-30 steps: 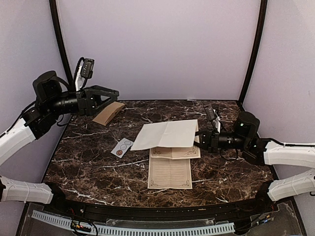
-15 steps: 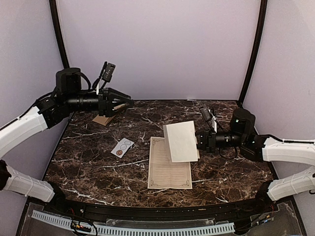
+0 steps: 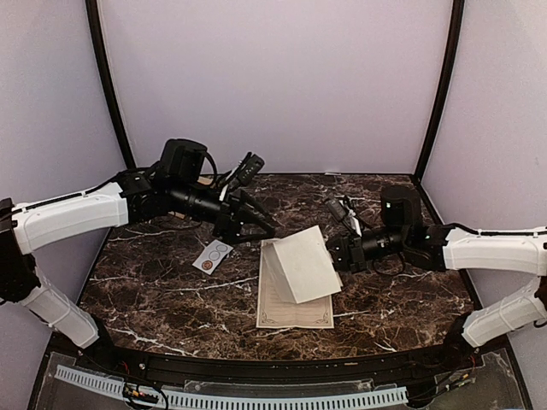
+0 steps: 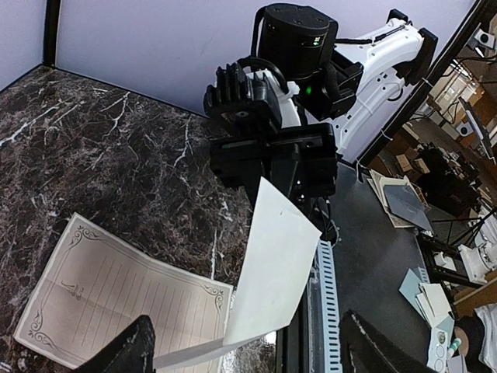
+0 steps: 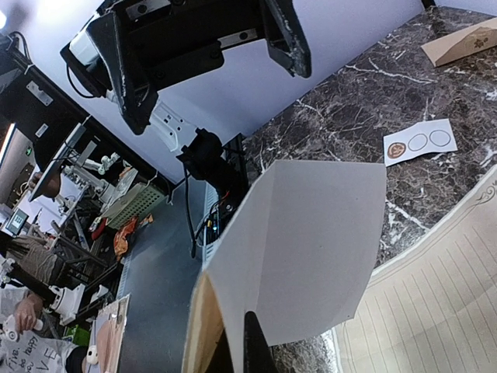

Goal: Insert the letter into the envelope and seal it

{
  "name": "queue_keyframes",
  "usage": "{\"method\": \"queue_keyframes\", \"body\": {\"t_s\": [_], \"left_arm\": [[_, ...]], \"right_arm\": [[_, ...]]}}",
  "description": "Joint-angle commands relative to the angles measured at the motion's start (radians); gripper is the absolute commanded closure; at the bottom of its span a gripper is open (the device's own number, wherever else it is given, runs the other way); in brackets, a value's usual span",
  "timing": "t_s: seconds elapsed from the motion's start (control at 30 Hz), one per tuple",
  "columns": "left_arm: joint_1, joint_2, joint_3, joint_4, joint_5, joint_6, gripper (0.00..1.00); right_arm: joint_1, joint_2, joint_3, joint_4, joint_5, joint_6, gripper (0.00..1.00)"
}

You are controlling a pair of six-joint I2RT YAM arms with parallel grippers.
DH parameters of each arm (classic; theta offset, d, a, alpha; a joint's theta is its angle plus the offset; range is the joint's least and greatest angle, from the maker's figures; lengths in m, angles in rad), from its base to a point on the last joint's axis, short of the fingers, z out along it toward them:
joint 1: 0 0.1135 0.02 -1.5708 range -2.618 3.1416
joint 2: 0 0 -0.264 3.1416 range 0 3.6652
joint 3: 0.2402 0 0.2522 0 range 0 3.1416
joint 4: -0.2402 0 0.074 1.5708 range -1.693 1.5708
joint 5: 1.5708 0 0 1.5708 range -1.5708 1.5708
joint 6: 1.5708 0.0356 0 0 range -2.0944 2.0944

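The letter [image 3: 295, 306] is a cream lined sheet lying at the table's middle. A separate folded sheet is held tilted above it. My right gripper [image 3: 335, 253] is shut on that raised sheet's edge; in the right wrist view one dark finger [image 5: 254, 342] presses the fold [image 5: 311, 249]. My left gripper [image 3: 263, 228] is open and empty, just left of the raised sheet. In its wrist view the letter [image 4: 109, 291] and the raised sheet [image 4: 279, 264] lie between its spread fingers [image 4: 132, 350]. The tan envelope [image 5: 464, 40] lies at the back left, mostly hidden behind the left arm in the top view.
A small white sticker card with circles [image 3: 212, 254] lies left of the letter, and it also shows in the right wrist view [image 5: 419, 141]. The dark marble table [image 3: 154, 282] is bounded by purple walls with black corner posts.
My left arm has swung from the back-left corner to the middle, beside the letter. My right gripper has barely moved, still holding the folded sheet above the letter.
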Motion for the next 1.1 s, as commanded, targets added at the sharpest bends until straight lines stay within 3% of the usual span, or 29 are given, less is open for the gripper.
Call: {"method": "queue_keyframes", "body": {"t_s": [0.0,0.1,0.33,0.5,0.77,0.9,1.07], "left_arm": [[-0.02,0.035,0.013,-0.01,0.06,0.033,0.2],[-0.031,0.056,0.007,-0.006,0.086,0.029,0.2],[-0.064,0.108,0.027,-0.102,0.131,0.105,0.5],[-0.067,0.131,0.062,-0.204,0.115,0.167,0.6],[-0.067,0.131,0.065,-0.224,0.117,0.181,0.9],[-0.068,0.132,0.068,-0.238,0.116,0.19,0.99],[-0.066,0.105,0.062,-0.217,0.073,0.182,1.0]], "right_arm": [[0.03,0.036,0.058,-0.052,-0.059,-0.052,1.0],[0.036,0.051,0.07,-0.054,-0.07,-0.059,1.0],[0.037,0.046,0.086,-0.069,-0.046,-0.067,1.0],[0.037,0.032,0.087,-0.077,-0.025,-0.069,1.0],[0.037,0.027,0.083,-0.09,0.003,-0.076,1.0],[0.036,0.017,0.081,-0.09,0.024,-0.075,1.0],[0.034,-0.018,0.075,-0.082,0.09,-0.065,0.95]]}}
